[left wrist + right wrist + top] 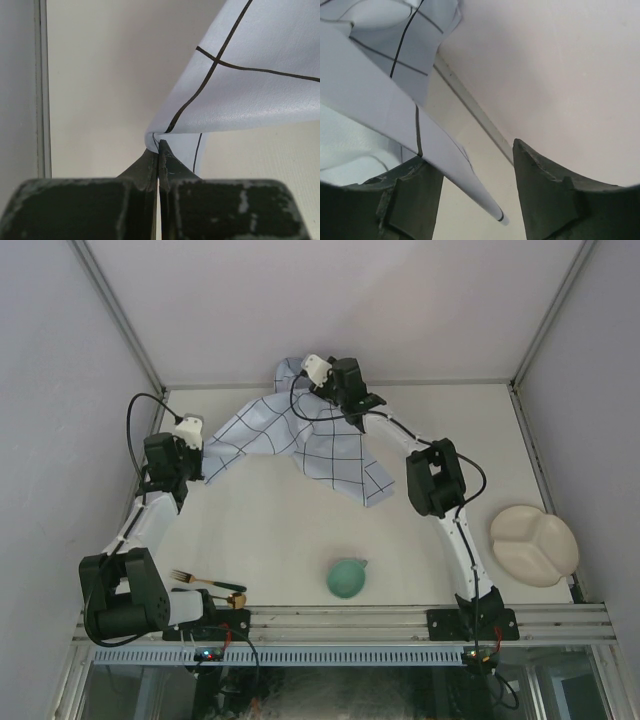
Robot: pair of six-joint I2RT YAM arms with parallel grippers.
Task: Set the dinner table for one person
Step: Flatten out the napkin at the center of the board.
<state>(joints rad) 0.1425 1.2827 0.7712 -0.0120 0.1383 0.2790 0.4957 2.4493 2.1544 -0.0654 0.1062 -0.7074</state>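
The left arm (170, 462) has its jaws clenched on one corner of the cloth (300, 445). The right arm (345, 380) is at the far side. Its jaws stand apart, with another cloth corner poking between them (not pinched yet, I think). The cloth hangs in the air between the two arms, its long side going left to right. The surface (300, 540) lies flat right below, so the cloth needs to come down onto it.

You had one table (290, 525) under inspection. On it I counted one checked cloth (268, 432), one fork (205, 582), one green cup (346, 578) and one divided plate (533, 545). Two arms were mounted: one left arm (145, 520) and one right arm (455, 535).
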